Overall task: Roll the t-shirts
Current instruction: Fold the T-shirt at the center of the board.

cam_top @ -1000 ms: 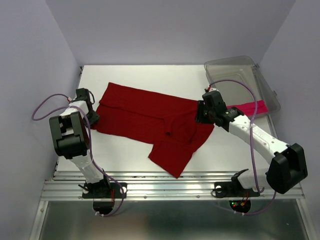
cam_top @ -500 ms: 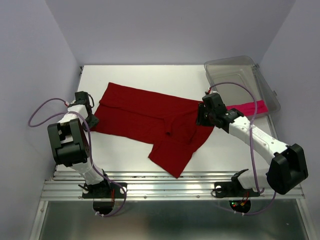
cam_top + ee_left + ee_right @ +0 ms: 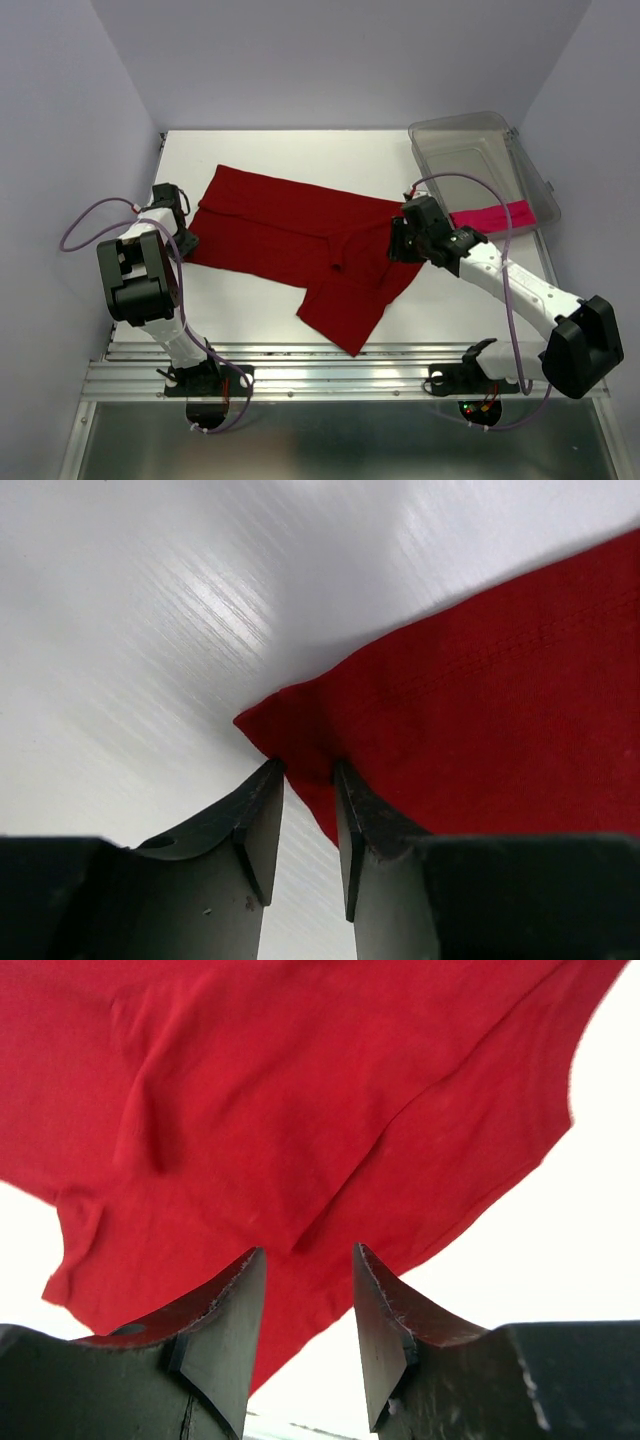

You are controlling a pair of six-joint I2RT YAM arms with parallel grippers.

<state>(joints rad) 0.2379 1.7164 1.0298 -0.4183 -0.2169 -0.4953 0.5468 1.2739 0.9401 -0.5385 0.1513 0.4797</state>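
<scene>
Crimson t-shirt, centre frame: your left gripper stood part-open at its left-of-frame corner; your right gripper was part-open over its right edge, both holding nothing.

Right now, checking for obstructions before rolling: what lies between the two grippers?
The red t-shirt, spread on the table from left gripper to right gripper, per the top view.

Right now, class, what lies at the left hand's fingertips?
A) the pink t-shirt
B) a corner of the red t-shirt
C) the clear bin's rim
B: the left wrist view shows a corner of the red t-shirt right at the tips of the left hand.
</scene>
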